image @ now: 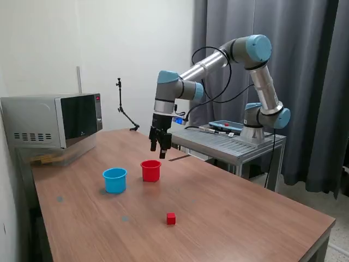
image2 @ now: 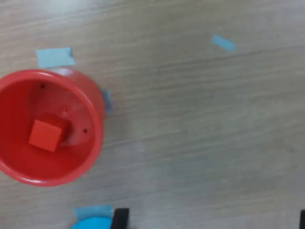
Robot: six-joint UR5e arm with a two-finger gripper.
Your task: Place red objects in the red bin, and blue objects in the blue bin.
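Grey curtains and a pale wall close off the room behind a long brown wooden bench [image: 229, 202], with a silver microwave oven [image: 52, 120] parked at the exterior view's left end, well out of the working area. Rising from a metal stand, the light blue and silver robot arm [image: 240, 60] bends over the bench so that its black two-finger claw [image: 161, 146] hangs higher than and in front of the small round red plastic cup [image: 151, 170], a sensible height for letting something drop in. The claw is parted; only dark finger tips peek into the wrist view, and nothing appears between them. Just beside the red cup, towards the exterior view's left, stands the small round light blue plastic cup [image: 114, 179]; the two sit close together, presumably so sorting trips are short. Scraps of pale blue tape [image2: 55, 57] on the wood beside the cups probably mark their spots. One small solid red cube [image2: 46, 134] already lies on the red cup's floor, tilted slightly. A second small red cube [image: 171, 218] waits on open bench nearer the front, well apart from both cups. No dark blue cubes show.
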